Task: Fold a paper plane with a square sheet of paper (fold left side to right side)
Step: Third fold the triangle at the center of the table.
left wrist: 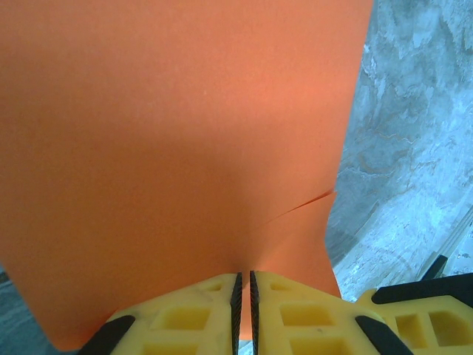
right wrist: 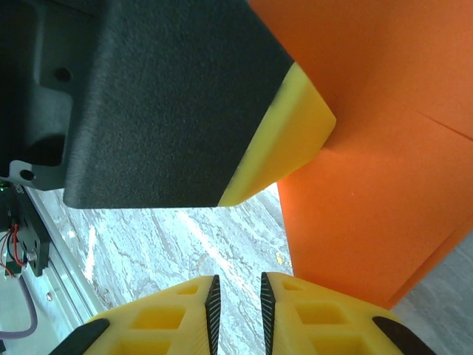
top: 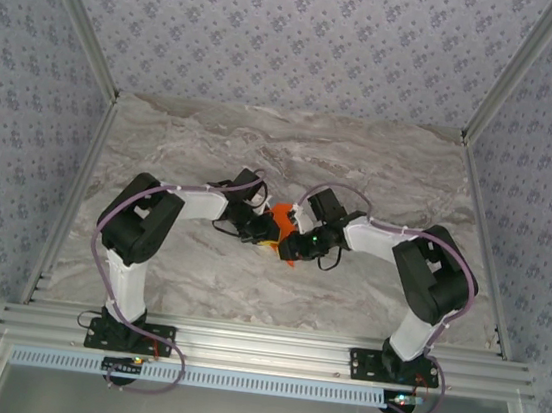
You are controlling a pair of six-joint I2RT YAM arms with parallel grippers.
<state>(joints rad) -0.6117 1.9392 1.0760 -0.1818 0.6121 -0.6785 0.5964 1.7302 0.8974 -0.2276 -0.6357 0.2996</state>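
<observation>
Overhead, the paper (top: 278, 213) is mostly hidden; left fingers (left wrist: 185, 319) pinch it.

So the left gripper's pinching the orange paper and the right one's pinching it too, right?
No. The left gripper pinches the paper, but the right gripper holds nothing: the right wrist view shows table between its slightly parted jaws, the paper beside them.

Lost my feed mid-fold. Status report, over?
Left claw shut on orange sheet, crease showing. Right claw slightly open, empty, beside sheet. Claws crowd each other closely.
</observation>
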